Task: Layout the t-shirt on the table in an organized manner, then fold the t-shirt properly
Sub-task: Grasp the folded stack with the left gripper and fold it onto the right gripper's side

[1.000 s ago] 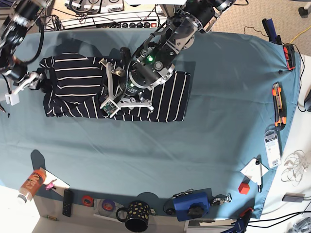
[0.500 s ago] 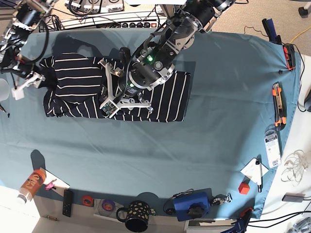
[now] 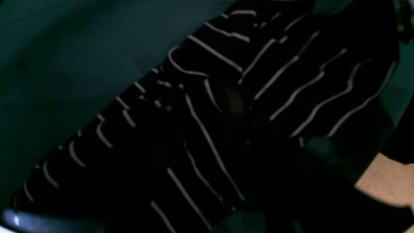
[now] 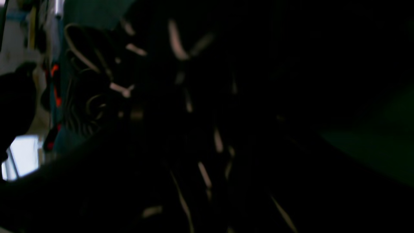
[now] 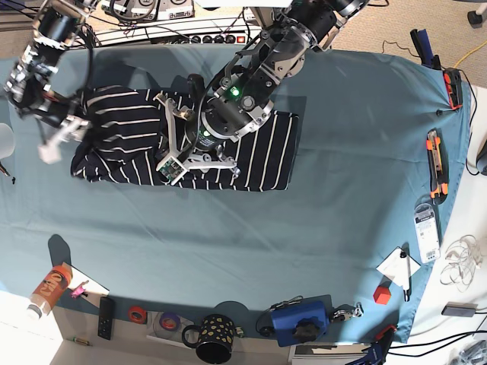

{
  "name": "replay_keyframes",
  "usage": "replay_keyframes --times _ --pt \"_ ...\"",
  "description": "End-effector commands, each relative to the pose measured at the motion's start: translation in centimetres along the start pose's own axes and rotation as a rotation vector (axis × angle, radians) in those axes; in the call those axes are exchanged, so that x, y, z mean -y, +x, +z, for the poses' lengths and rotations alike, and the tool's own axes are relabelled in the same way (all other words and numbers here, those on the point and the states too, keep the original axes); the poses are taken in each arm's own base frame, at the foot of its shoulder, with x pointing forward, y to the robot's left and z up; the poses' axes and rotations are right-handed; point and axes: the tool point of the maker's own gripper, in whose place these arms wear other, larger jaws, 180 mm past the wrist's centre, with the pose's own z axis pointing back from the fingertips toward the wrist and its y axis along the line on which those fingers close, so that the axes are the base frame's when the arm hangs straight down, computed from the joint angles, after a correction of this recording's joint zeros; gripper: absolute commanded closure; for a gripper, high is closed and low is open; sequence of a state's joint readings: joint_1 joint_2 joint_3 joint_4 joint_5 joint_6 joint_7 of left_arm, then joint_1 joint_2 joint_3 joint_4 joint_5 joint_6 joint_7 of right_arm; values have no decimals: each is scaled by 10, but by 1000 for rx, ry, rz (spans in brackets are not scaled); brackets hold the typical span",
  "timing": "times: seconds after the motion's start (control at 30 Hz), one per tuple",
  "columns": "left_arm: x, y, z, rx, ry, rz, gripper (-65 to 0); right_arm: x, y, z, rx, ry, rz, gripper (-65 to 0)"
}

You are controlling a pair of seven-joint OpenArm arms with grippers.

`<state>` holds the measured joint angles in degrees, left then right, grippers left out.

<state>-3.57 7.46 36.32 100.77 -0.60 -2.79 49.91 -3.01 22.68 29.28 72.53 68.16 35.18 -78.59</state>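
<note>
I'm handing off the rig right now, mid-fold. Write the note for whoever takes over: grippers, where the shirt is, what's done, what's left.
Left gripper: hovering above the middle of the t-shirt; its own camera is too dark to show whether it grips cloth.
Right gripper: at the shirt's sleeve end, open and moving lower; a grip is not confirmable.
T-shirt: lies lengthwise on the far half of the table, the end by the right gripper bunched and doubled over.
Done: shirt roughly spread, one end partly folded.
Left: flatten the creases, finish the folds, square the edges.
</note>
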Motion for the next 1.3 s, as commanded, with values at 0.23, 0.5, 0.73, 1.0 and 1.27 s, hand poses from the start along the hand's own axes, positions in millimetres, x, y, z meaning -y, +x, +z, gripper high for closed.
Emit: replay_keyframes --times 0.23,0.5,0.73,1.0,1.27 --pt "2 22 3 66 -3 -1 -180 8 -30 -15 -161 -87 56 -266" --pt "1 2 2 -47 3 -5 -81 40 -2 5 -146 -264 135 0" --pt "-48 -24 15 -166 278 -3 0 37 79 30 -2 -441 321 0" --pt "-93 -36 32 -229 490 -17 0 9 130 66 155 -685 468 0" --pt "-136 -55 50 -287 604 78 0 -37 117 41 108 -702 625 0"
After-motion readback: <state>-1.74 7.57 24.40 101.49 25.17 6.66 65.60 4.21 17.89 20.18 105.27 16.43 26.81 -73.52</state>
